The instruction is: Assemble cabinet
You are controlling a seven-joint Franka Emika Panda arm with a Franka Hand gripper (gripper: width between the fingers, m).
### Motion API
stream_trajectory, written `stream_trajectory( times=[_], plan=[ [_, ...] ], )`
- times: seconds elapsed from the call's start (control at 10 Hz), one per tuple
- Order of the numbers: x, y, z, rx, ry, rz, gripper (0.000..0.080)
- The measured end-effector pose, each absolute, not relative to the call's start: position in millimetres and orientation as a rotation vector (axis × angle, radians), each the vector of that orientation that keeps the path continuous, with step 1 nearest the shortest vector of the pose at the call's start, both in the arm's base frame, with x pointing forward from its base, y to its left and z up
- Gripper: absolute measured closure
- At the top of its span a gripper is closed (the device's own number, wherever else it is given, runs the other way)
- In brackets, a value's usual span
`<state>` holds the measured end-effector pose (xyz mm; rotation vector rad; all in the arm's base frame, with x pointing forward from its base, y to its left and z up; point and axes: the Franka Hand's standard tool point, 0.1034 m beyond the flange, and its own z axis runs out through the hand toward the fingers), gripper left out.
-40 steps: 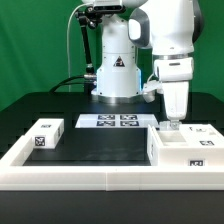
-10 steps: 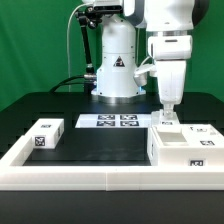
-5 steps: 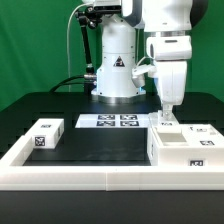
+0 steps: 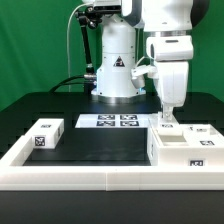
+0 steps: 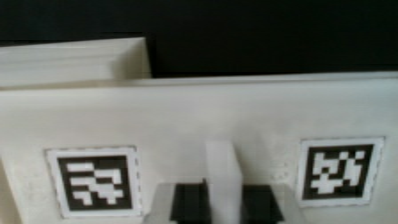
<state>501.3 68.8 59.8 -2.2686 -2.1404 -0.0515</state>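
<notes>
On the exterior view's right, the white cabinet body lies on the black worktop, against its raised white rim. The tool hangs straight down over the body's far left corner, its tips at the top surface. From the wrist view, the two dark fingers stand close on either side of a thin upright white rib of the part. The gap is narrow, but I cannot tell whether they press on it. A black-and-white square marker tag sits on each side of the rib; the patterns carry no readable letters. A small white block with its own tag lies well apart on the exterior view's left. The marker board lies between them, further back. A triangular black warning sticker marks the arm's pedestal; no writing is legible.
</notes>
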Motion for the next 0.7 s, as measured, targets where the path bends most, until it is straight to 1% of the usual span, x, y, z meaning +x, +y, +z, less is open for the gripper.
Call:
stream_trajectory(
  times=[0.4, 0.7],
  plan=[
    [536.7, 66.2, 60.2, -2.261, -2.147, -0.065, 0.0731],
    [560.9, 66.2, 59.6, -2.222, -2.214, -0.142, 0.0728]
  ],
)
